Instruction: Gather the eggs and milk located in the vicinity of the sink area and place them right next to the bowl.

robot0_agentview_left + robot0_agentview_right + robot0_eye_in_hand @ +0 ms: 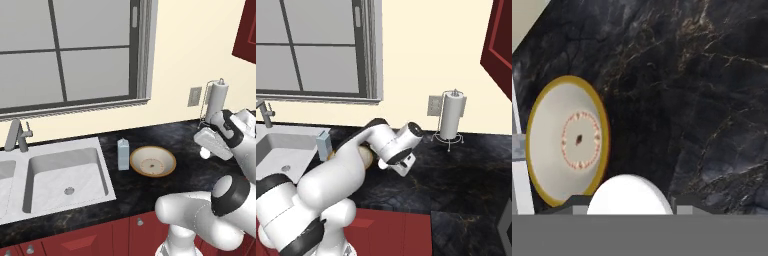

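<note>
Beside the sink [65,172], on the dark marbled bench [150,137], the milk [123,154] stands upright just left of the bowl [153,161], close enough that this half of the job looks done. From the hand camera the bowl [566,140] lies to the left, and a pale rounded thing [629,195] sits at the bottom edge between the finger tips; whether that is an egg I cannot tell, since it reads white, not brown. The claw [206,150] hangs over the bench to the right of the bowl, near the paper-towel roll [216,97], and the pictures show it clenched on the pale rounded thing. No egg is plain to see on the bench or in the sink. An egg should be light, smooth and brittle, apt to roll or slip, so it wants a gentle pinch across its widest middle. The carton is light and fairly stiff, best held by its flat sides, below the gable.
</note>
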{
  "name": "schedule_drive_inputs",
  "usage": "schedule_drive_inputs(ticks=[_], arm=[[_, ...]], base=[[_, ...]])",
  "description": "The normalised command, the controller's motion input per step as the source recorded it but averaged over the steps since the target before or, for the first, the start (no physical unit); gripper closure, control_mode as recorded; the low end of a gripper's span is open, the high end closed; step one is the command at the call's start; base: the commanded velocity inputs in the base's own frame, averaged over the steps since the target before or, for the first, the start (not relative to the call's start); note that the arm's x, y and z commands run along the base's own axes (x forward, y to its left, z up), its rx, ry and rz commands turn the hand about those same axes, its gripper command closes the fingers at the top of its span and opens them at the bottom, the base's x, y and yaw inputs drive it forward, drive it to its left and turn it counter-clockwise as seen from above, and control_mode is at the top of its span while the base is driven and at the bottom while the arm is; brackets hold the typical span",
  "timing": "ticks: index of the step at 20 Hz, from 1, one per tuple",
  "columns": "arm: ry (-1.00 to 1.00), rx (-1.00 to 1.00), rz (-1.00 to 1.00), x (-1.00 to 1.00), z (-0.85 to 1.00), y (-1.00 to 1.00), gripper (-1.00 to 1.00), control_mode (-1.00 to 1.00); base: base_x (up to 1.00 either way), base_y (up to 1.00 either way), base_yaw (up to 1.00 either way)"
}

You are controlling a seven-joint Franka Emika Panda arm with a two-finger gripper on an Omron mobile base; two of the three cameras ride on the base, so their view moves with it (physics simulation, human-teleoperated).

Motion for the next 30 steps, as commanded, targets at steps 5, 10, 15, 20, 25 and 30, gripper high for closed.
schedule_drive_inputs(ticks=[5, 10, 15, 20, 25, 30], arm=[[0.00, 0.13, -0.02, 0.00, -0.14, 0.00, 1.00, -1.00], [-0.02, 0.00, 0.00, 0.00, -0.38, 0.21, 1.00, -1.00], [-0.02, 0.00, 0.00, 0.12, -0.43, 0.29, 1.00, -1.00], [0.00, 0.00, 0.00, 0.16, -0.16, 0.28, 1.00, -1.00], [0.00, 0.00, 0.00, 0.10, -0.16, 0.24, 1.00, -1.00], [0.00, 0.00, -0.02, 0.08, -0.26, 0.03, 1.00, -1.00]], base=[[0.00, 0.00, 0.00], [0.00, 0.00, 0.00], [0.00, 0.00, 0.00], [0.00, 0.00, 0.00], [0.00, 0.00, 0.00], [0.00, 0.00, 0.00]])
